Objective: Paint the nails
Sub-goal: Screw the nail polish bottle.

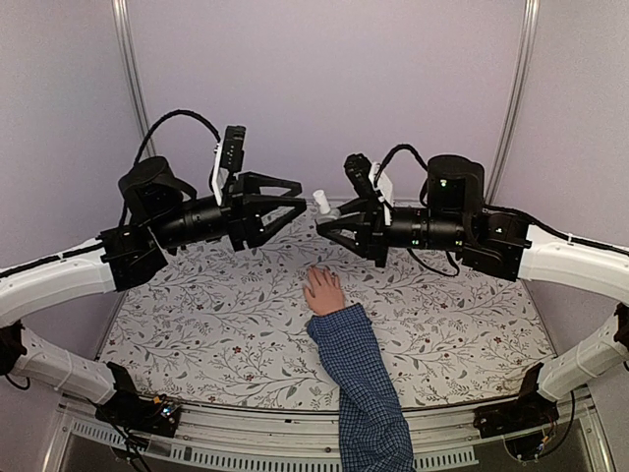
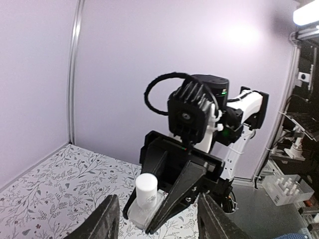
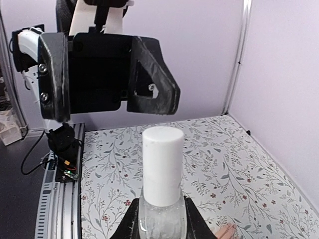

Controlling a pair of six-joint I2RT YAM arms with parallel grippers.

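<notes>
A small pale hand (image 1: pixel 323 292) lies palm down on the flowered cloth at the end of a blue checked sleeve (image 1: pixel 366 388). Its nails (image 1: pixel 316 272) are too small to show any colour; fingertips also peek into the right wrist view (image 3: pixel 227 231). My right gripper (image 1: pixel 332 218) (image 3: pixel 160 226) is shut on a clear nail polish bottle (image 3: pixel 160 219) with a white cap (image 3: pixel 162 164) (image 1: pixel 319 199), held above and just beyond the hand. My left gripper (image 1: pixel 301 197) (image 2: pixel 158 224) faces the cap, part open, jaws apart and holding nothing, a little short of the bottle (image 2: pixel 146 196).
The flowered cloth (image 1: pixel 216 315) covers the table between pale purple walls. A metal rail (image 1: pixel 295 433) runs along the near edge by the arm bases. Both arms hang above the middle of the table, tips almost meeting.
</notes>
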